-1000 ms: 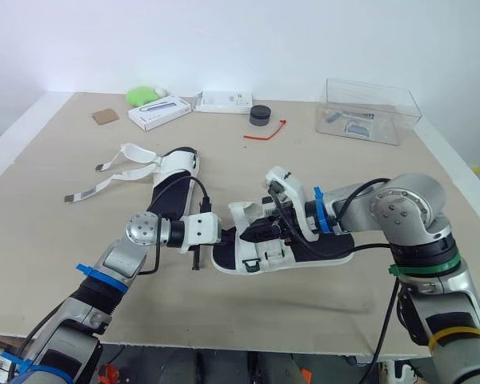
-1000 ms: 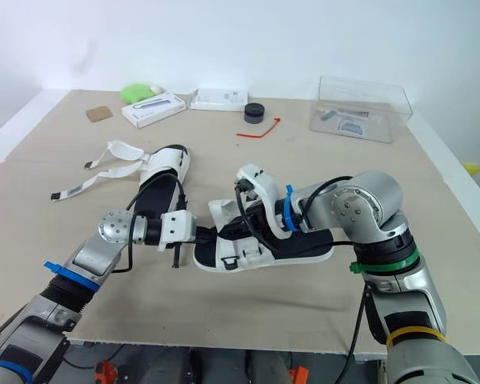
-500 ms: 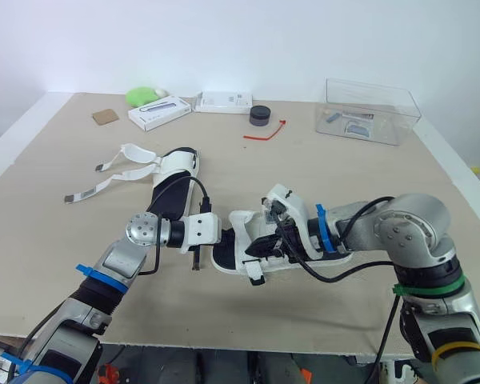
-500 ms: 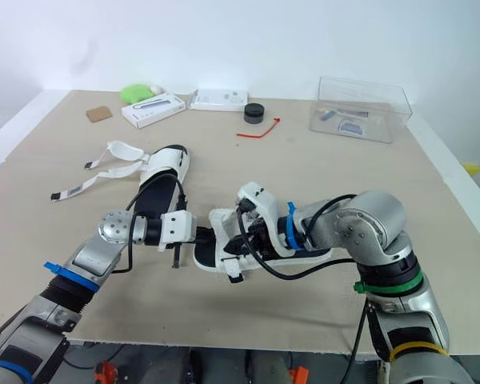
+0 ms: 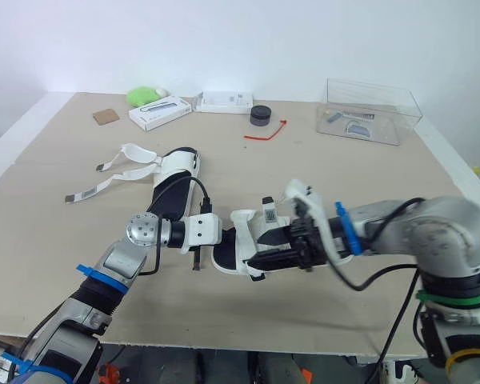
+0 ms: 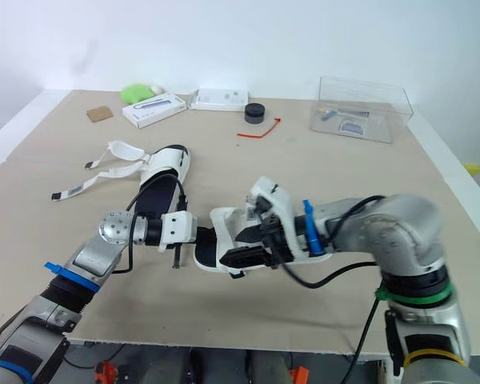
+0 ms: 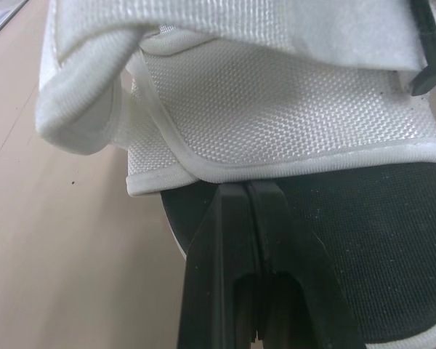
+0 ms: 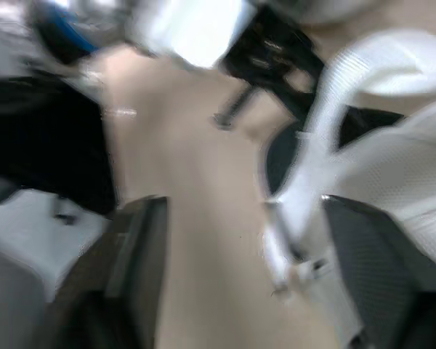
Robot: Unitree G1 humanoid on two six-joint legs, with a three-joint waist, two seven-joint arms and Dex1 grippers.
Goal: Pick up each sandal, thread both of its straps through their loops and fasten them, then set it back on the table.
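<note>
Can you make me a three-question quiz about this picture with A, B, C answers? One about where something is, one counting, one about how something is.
1. Where is the clear box?
A) far right of the table
B) under a sandal
C) in a gripper
2. How many sandals are there?
A) one
B) two
C) four
3. How are the far sandal's straps?
A) fastened
B) loose
C) knotted together
Answers: 1 A, it stands at the back on the robot's right. 2 B, the far sandal plus the near sandal under the left gripper. 3 B, they lie spread out on the table.
</note>
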